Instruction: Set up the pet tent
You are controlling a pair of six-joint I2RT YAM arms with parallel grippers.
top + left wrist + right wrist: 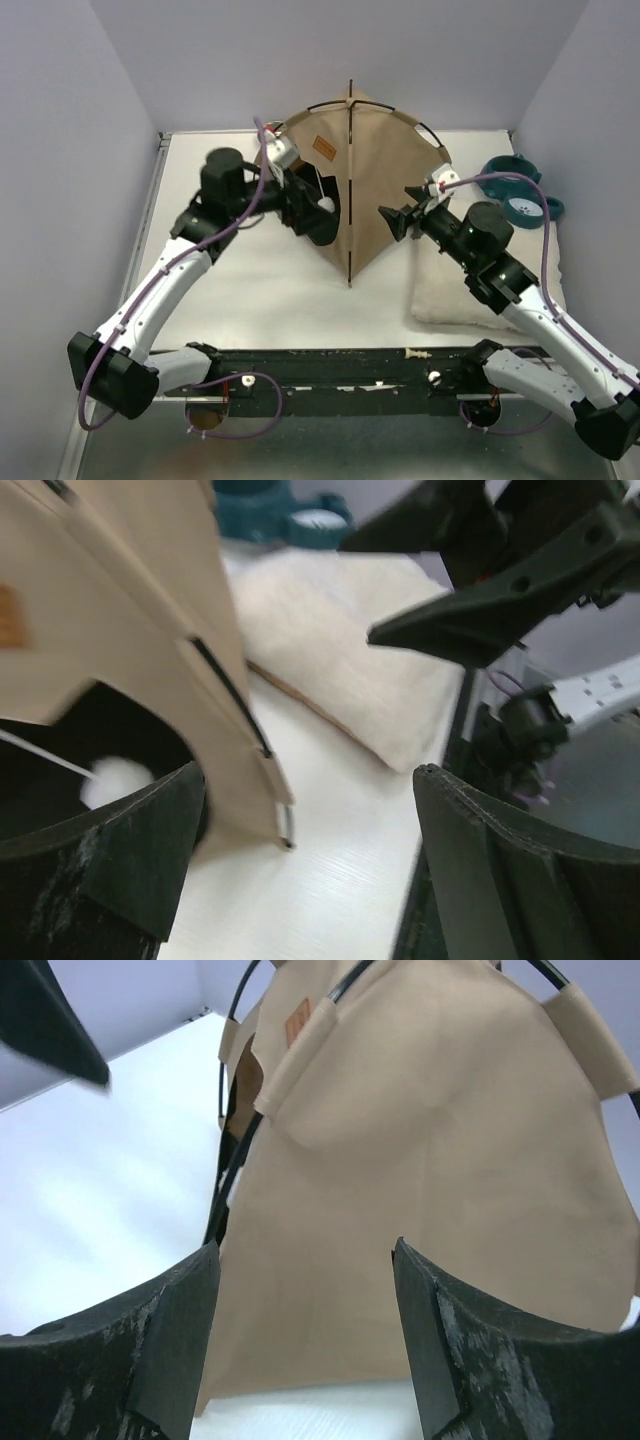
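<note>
At the far middle of the table [260, 290], the pet tent [375, 170] stands upright between the left gripper [322, 218] and right gripper [390, 222], both spread and empty; either could nudge it over.

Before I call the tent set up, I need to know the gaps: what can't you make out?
Top view: pet tent doorway interior, hidden by the left fingers.
Top view: label print, too small.
Left wrist: bowl stand, blurred, cut by top edge.
Every view: tent's far side, behind its own fabric.
</note>
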